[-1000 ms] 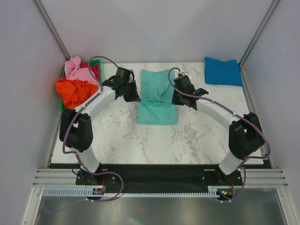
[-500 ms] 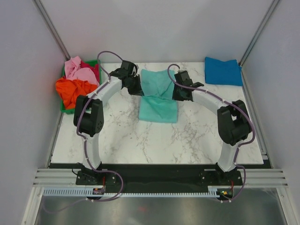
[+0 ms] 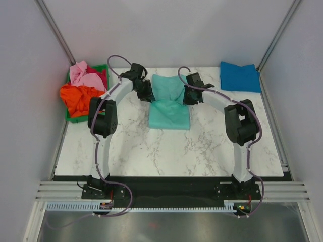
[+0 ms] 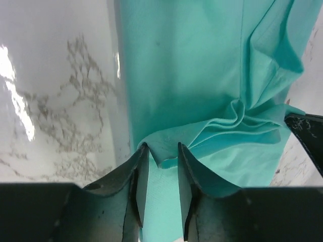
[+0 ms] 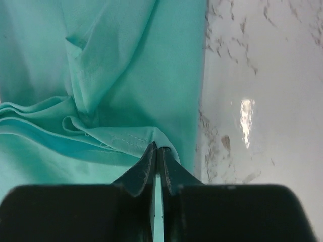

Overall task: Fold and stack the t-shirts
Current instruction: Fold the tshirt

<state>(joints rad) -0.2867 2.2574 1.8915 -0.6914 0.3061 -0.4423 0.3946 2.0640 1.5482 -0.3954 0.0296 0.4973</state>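
Five t-shirts, one crate. The green crate [image 3: 72, 119] at the far-left corner holds three: orange shirt [image 3: 78, 98], pink shirt [image 3: 85, 75], red shirt [image 3: 102, 75]. The blue t-shirt [image 3: 240, 76] lies folded at the far-right corner. The mint-teal t-shirt [image 3: 169, 103] lies mid-table toward the far edge, with bare marble table [image 3: 202, 146] nearer. The left gripper [image 4: 161, 147] stands parted at its fold; the right gripper [image 5: 156, 147] is clenched, apparently nipping its hem.

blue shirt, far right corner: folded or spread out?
Folded: the blue t-shirt lies as a compact flat rectangle at the far right corner of the table, with no sleeves sticking out.
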